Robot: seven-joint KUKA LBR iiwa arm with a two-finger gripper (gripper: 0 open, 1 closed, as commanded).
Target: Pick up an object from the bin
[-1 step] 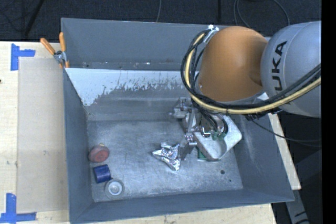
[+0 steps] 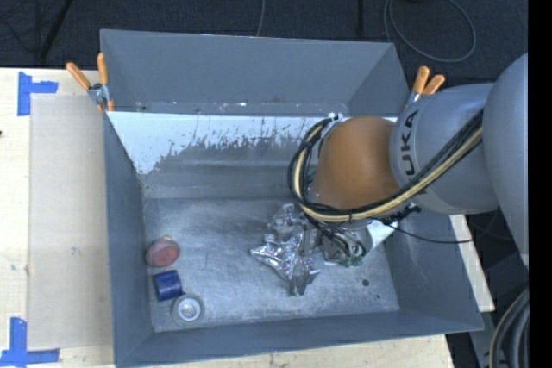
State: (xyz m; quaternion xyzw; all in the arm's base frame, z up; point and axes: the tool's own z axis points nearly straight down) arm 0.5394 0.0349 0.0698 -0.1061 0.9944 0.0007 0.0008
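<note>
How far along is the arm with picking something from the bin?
Done: the gripper is down at the middle of the bin floor. In hand: nothing I can see. Left: grasp and lift; the reddish disc, blue cylinder and silvery cap lie in the view's lower left corner, apart from it.

The arm, with its rounded orange cover and looped cables, reaches in from the right. Its gripper, with a crumpled silvery foil-like thing at it, hangs low over the scuffed floor of the grey metal bin point(image 2: 216, 211), a little right of the middle. Well apart from it, near the bin's front left corner, three small things lie close together: a dull red round disc point(image 2: 162, 252), a small blue cylinder point(image 2: 166, 283) just in front of the disc, and a clear round cap-like piece point(image 2: 186, 308) beside the cylinder.
</note>
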